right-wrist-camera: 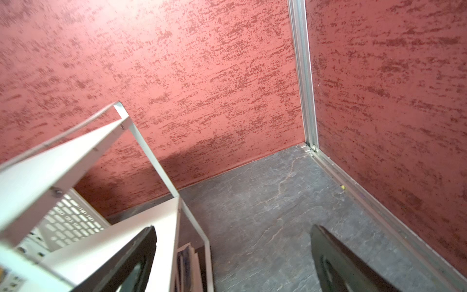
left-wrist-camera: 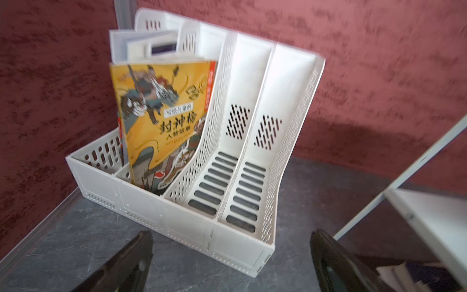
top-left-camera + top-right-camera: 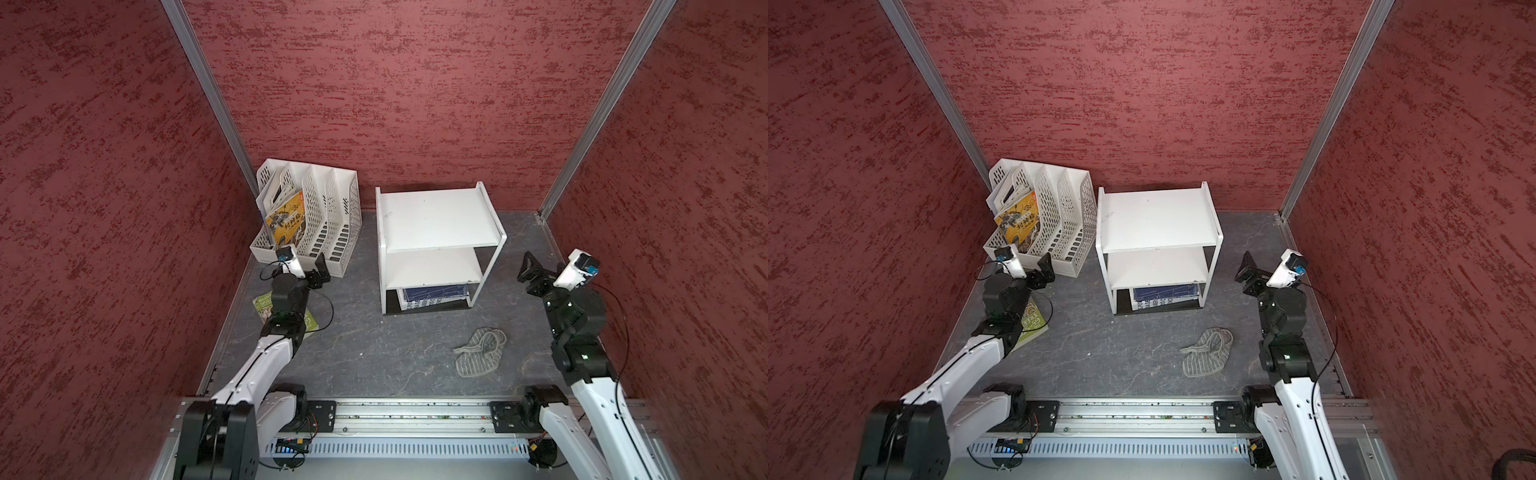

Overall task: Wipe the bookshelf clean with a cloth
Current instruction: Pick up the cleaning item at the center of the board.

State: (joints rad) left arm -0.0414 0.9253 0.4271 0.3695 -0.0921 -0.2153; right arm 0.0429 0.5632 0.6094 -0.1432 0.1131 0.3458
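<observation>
Wiping looks unstarted. The crumpled grey-and-white striped cloth [image 3: 480, 351] lies untouched on the dark counter [image 3: 365, 353], nearer than the small white three-tier bookshelf [image 3: 436, 220]. The left gripper [image 3: 320, 272] and right gripper [image 3: 530, 272] both gape wide, empty.

The white bookshelf [image 1: 50, 161] fills the side of the view, seen from close and a little blurred, with its flat boards and thin frame leg. Behind its boards a white perforated file rack [image 1: 70, 222] shows. On the lowest board some books [image 1: 188, 263] lie. The counter [image 1: 278, 207] is dark grey with pale veins. 2 red textured walls [image 1: 202, 75] meet at an aluminium post [image 1: 302, 75]. The 2 black fingers [image 1: 136, 252] of the right hand [image 1: 232, 228] stand wide apart, nothing between them.
</observation>
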